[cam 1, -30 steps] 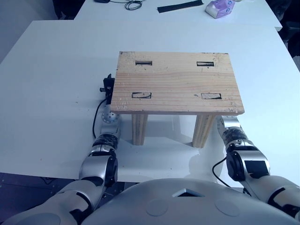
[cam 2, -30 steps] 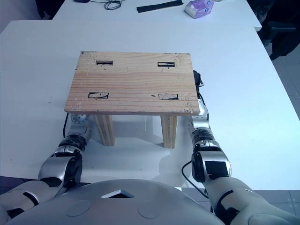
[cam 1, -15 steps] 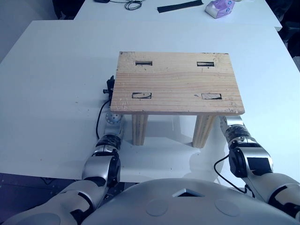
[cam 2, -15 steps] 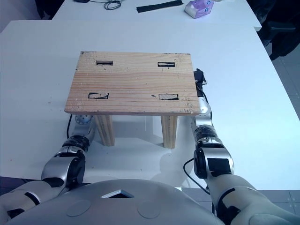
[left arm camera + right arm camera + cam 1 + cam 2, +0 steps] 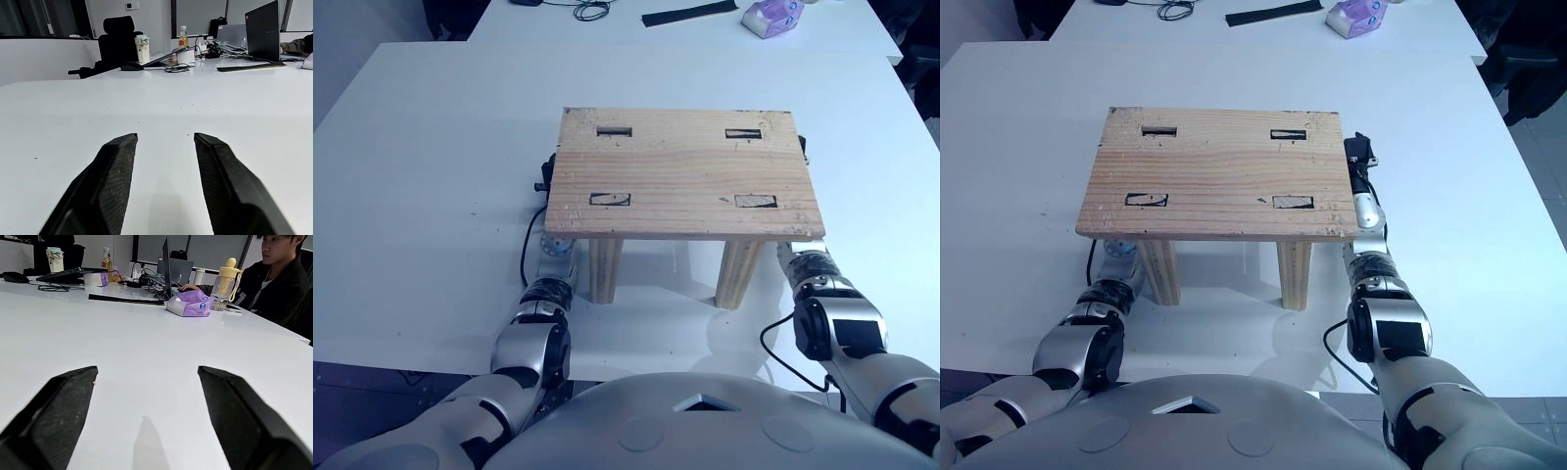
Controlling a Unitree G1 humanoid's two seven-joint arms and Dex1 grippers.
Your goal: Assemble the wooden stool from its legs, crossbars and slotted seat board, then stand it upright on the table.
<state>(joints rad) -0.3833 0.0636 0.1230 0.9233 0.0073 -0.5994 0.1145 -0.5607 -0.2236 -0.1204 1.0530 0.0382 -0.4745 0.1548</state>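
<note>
Flanking the stool [image 5: 680, 171] at 9 and 3 o'clock, the left gripper [image 5: 165, 138] is held narrowly parted, the right gripper [image 5: 146, 371] wide, both empty.

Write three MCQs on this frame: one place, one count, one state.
1. Where is the stool?
A. upright on the table
B. on its side on the table
C. on the floor

2. How many slots show in its top?
A. two
B. four
C. six

3. What state is the left gripper in?
A. shut on a leg
B. shut, empty
C. open, empty

Key:
1 A: its legs stand on the white top.
2 B: there are two far slots and two near ones.
3 C: in the left wrist view its fingers are apart, with bare table between them.
</note>
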